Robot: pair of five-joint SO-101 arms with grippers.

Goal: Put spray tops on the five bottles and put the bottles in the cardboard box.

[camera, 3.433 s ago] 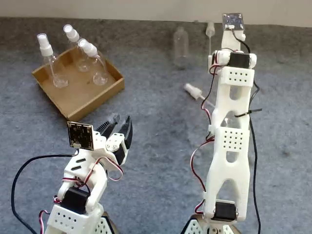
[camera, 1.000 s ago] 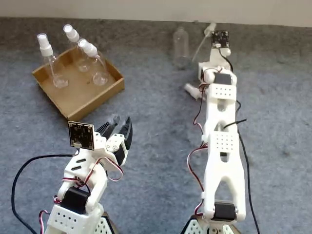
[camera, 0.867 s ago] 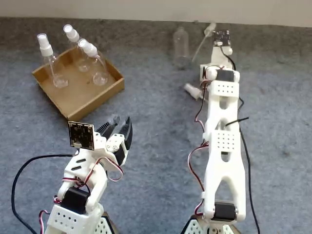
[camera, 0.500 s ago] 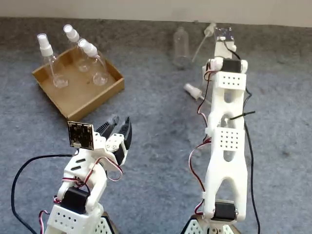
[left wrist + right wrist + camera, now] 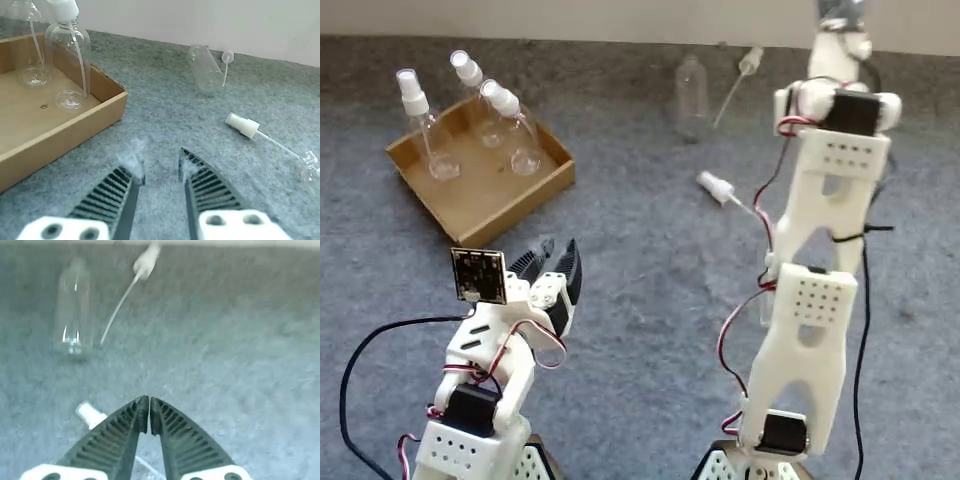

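Note:
Three clear bottles [image 5: 485, 110] with white spray tops stand in the cardboard box [image 5: 480, 205] at the far left. An uncapped bottle [image 5: 691, 95] lies at the back, with a loose spray top [image 5: 751, 62] beside it. A second spray top [image 5: 714, 185] lies nearer, its tube running toward the right arm [image 5: 820, 260]. A further bottle [image 5: 311, 172] shows at the edge of the left wrist view. My left gripper [image 5: 160, 162] hovers open and empty over the mat near the box. My right gripper [image 5: 149, 409] is shut on nothing, above the second spray top [image 5: 89, 414].
Grey mat [image 5: 640, 270] covers the table, with open room between the box and the right arm. A pale wall runs along the far edge behind the bottle [image 5: 74, 305] and spray top [image 5: 146, 260].
The right arm has lifted and swung right and back, away from the far spray top, which went from upright to slanted. The left arm shifted slightly left.

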